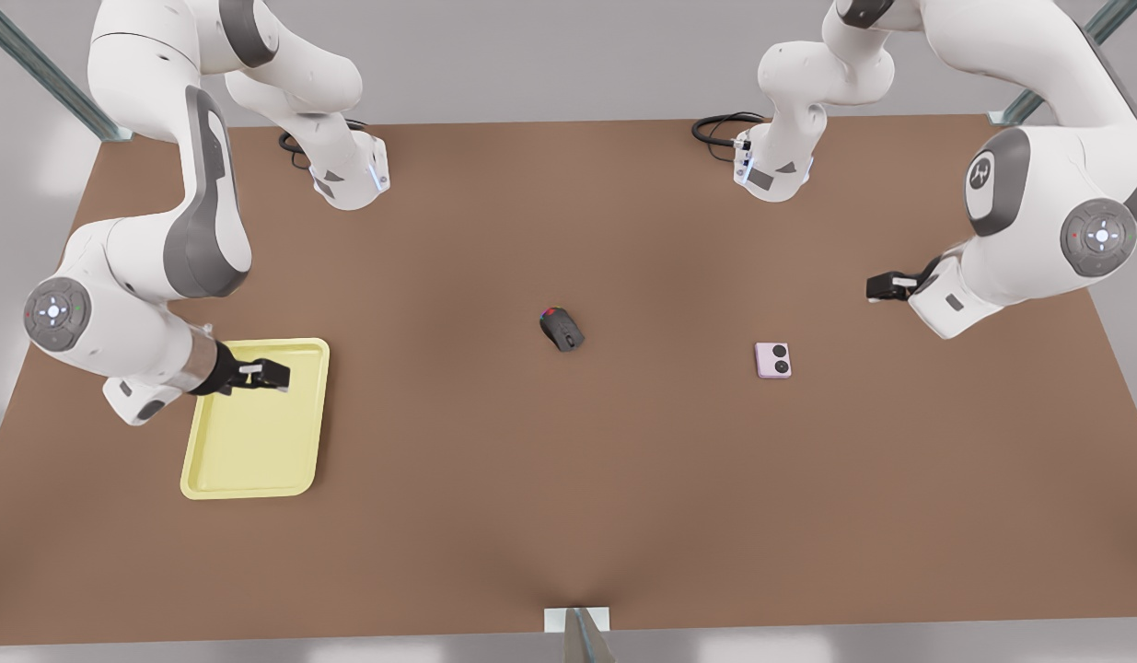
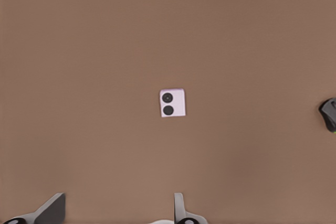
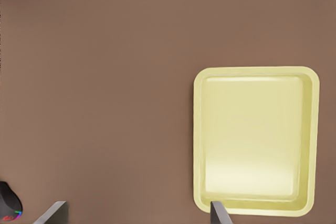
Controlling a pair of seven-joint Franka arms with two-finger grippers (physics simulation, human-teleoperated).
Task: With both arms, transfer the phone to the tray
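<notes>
Phone (image 1: 772, 359) flat on the bench (image 1: 568, 516), toward the front view's right, well apart from the tray (image 1: 255, 460) on the left; mouse (image 1: 562, 329) between them. Probably light, stiff, thin and smooth; best gripped across two opposite edges. Left pincer (image 1: 874, 288) near the phone, fingers spread in its wrist view, empty. Right pincer (image 1: 278, 376) over the tray, also released.

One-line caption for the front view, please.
Phone lies on the table near the open left end effector; the open right end effector hangs over the tray; a mouse sits between.
</notes>
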